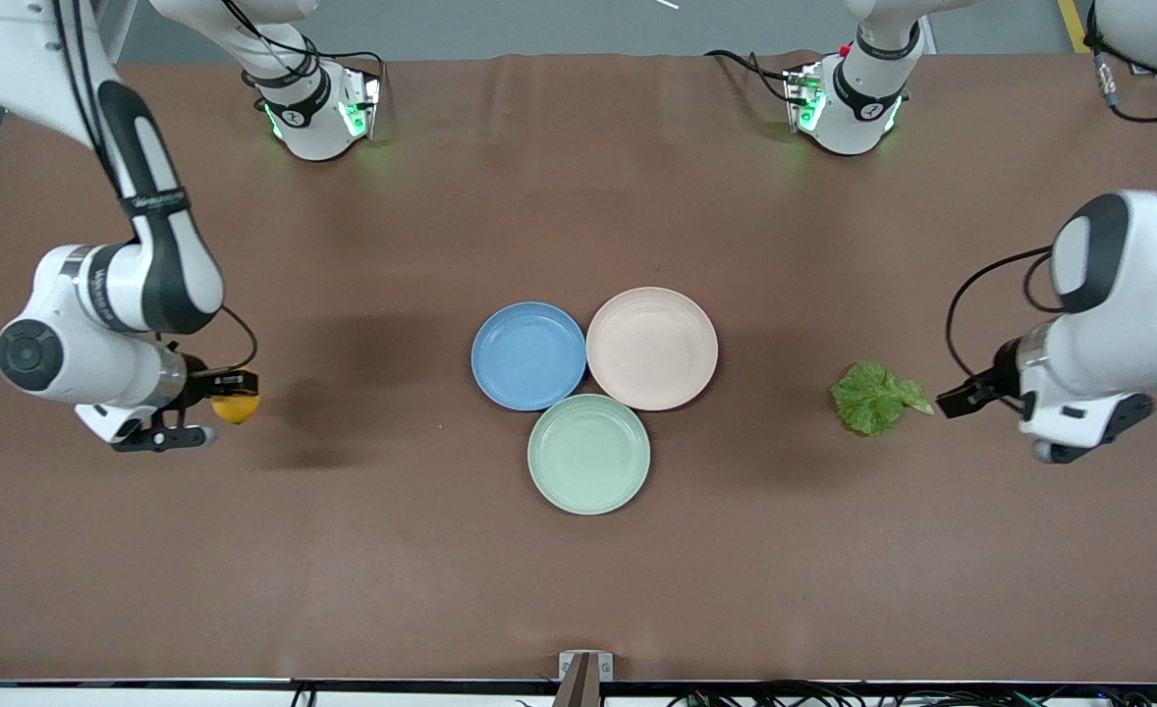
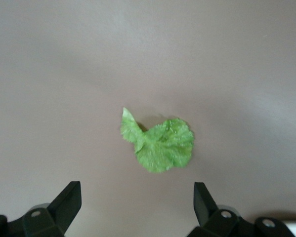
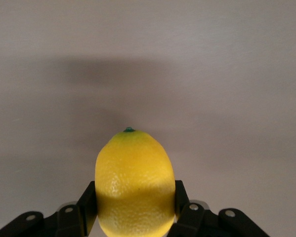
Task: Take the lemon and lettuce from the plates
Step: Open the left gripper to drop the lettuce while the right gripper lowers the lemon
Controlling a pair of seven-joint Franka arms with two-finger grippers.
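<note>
Between right claw [image 3: 133, 207] fingers, lemon [image 3: 134, 183] tip points outward.

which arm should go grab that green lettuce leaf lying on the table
Left. Its open left gripper hangs just beside the crinkled green lettuce leaf, while the right gripper is shut on the yellow lemon.

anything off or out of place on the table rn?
Nothing spilled or damaged. The lettuce lies flat on the bare table toward the left arm's end, off the plates; the left gripper is open over it. The right gripper holds the lemon. The blue plate, beige-pink plate and mint plate are empty.
</note>
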